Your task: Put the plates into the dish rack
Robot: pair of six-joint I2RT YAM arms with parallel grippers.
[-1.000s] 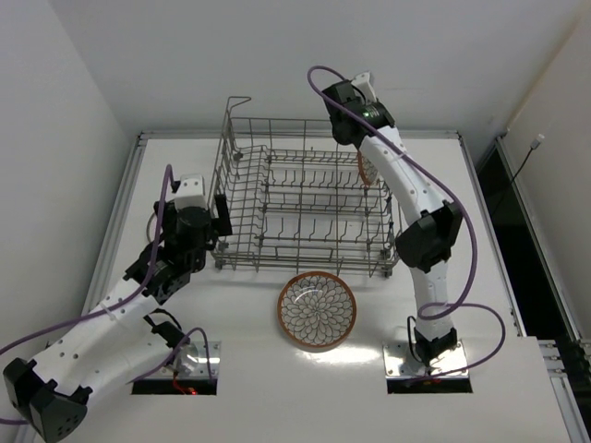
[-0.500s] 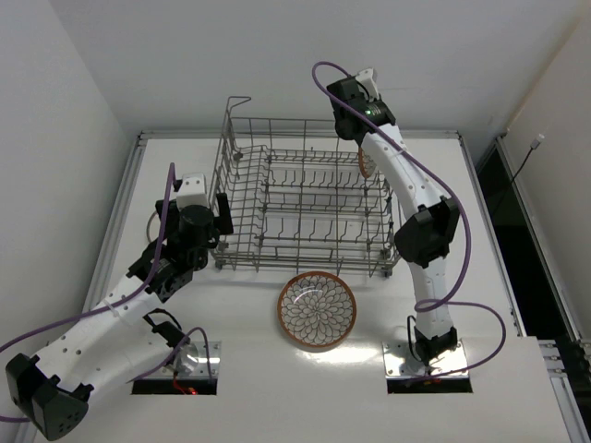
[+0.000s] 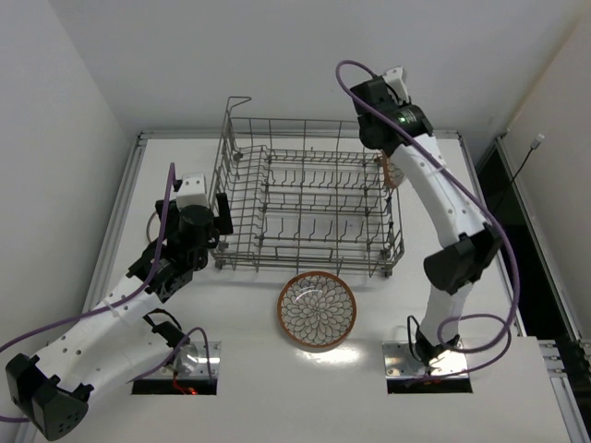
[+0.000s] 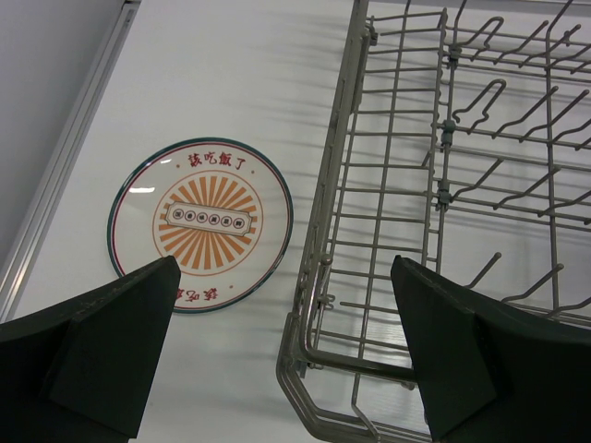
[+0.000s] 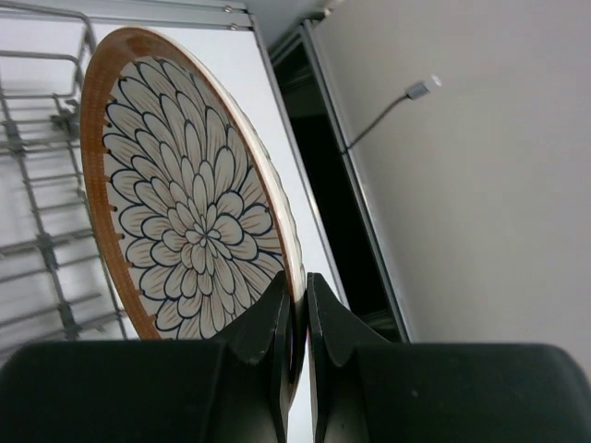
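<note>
The grey wire dish rack point(image 3: 305, 208) stands mid-table. One brown-rimmed petal plate point(image 3: 317, 310) lies flat in front of it. My right gripper point(image 3: 388, 155) is shut on the rim of a second brown-rimmed plate point(image 3: 391, 173). It holds that plate on edge in the air by the rack's right side. The right wrist view shows this plate point(image 5: 185, 231) pinched at its lower rim by the gripper point(image 5: 297, 314). My left gripper point(image 3: 219, 221) is open and empty at the rack's front left corner. In the left wrist view, the sunburst plate point(image 4: 201, 224) lies flat left of the rack point(image 4: 334, 175).
A metal rail point(image 3: 125, 212) runs along the table's left edge. A dark gap point(image 3: 517, 212) lies beyond the right edge. White walls close in on both sides. A cable end point(image 3: 537, 141) hangs on the right wall. The rack's tall corner loop point(image 3: 236, 103) rises at the back left.
My right arm has swung to the right with its plate, from over the rack's back right part to just beyond the rack's right side. The left arm has barely moved.
</note>
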